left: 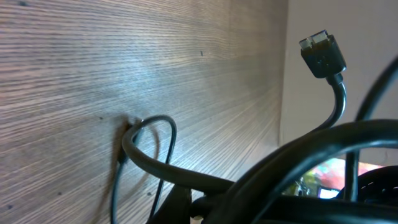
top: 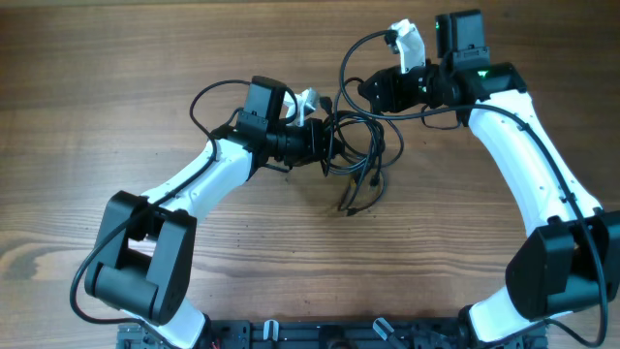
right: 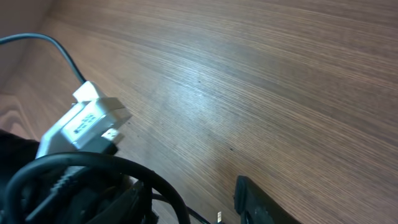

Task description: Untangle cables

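clamping the cables (top: 366,160), left gripper (top: 327,143); right gripper (top: 364,91) state unclear; marks on white housing (right: 84,121) unreadable

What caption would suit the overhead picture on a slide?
Two white robot arms meet at a knot of thin black cables on a wooden table.

The worktop (top: 116,78) is seen in warm brown wood, streaked with fine darker grain. The cables (top: 363,160) are coloured black throughout, and a black plug (left: 323,55) is shown on one end. A small block (right: 84,124) is finished in silver-white with faint grey markings. The left arm (top: 199,174) and right arm (top: 528,165) are painted white with black joints; a green light (top: 481,73) is lit on the right one.
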{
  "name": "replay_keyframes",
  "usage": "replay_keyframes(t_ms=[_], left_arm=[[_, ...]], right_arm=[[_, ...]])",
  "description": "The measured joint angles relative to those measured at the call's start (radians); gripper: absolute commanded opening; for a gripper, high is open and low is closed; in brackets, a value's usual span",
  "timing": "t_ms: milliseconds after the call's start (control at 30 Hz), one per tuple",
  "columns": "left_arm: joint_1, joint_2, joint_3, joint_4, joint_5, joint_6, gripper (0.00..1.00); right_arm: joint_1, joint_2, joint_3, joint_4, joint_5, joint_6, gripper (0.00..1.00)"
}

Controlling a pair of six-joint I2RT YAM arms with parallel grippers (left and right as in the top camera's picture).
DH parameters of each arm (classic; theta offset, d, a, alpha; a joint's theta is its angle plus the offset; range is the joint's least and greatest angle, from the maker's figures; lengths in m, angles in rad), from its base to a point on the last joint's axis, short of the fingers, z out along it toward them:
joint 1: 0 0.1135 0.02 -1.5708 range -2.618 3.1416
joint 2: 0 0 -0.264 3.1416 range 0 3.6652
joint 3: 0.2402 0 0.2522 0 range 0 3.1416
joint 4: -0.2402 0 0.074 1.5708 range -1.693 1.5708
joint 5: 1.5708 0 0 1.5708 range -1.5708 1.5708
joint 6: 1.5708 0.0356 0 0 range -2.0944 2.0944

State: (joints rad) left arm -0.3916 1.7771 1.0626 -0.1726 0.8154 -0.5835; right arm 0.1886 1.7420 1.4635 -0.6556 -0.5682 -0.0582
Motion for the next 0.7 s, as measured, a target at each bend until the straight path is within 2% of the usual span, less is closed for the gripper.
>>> replay_keyframes(t_ms=[100, 200, 467, 700], left_arm=[[0.0, 0.0, 0.0, 0.0, 0.018, 0.003, 0.04], [0.0, 0.0, 0.0, 0.0, 0.021, 0.003, 0.04], [0.001, 0.0, 0.0, -0.01, 0.018, 0.003, 0.04], [0.002, 0.0, 0.004, -0.034, 0.0, 0.002, 0.04]], right_arm=[[0.0, 0.011, 0.0, -0.019, 0.019, -0.007, 0.17], [0.001, 0.013, 0.0, -0.012, 0.024, -0.008, 0.04], [-0.035, 0.001, 0.048, 0.066, 0.058, 0.052, 0.04], [-0.057, -0.124, 0.179, 0.108, 0.145, 0.077, 0.04]])
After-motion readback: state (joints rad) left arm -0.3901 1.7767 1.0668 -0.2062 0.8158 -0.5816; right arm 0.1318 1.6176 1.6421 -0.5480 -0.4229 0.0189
